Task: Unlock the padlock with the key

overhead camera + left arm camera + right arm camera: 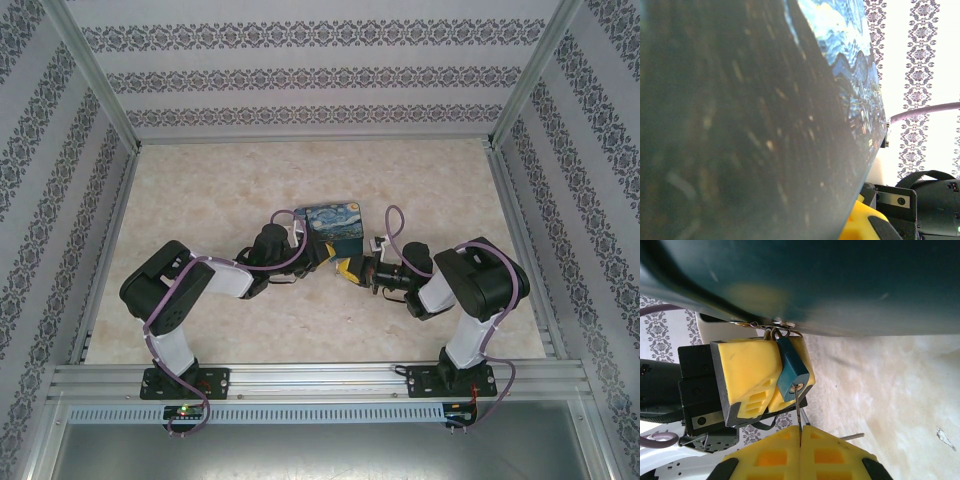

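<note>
The right gripper is clamped shut on the thin key, whose tip meets the keyhole of the padlock hanging under the painted tin. The left gripper, all but closed, lies against the padlock, though a real pinch cannot be confirmed. An off-axis twist could bend the key or swing the lock away. No legible writing shows.

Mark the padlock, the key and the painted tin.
padlock point(791, 371), right wrist view, on its blue-grey body.
key point(798, 410), right wrist view, on its thin shaft below the padlock.
painted tin point(335, 225), top external view, on its painted lid.
</note>
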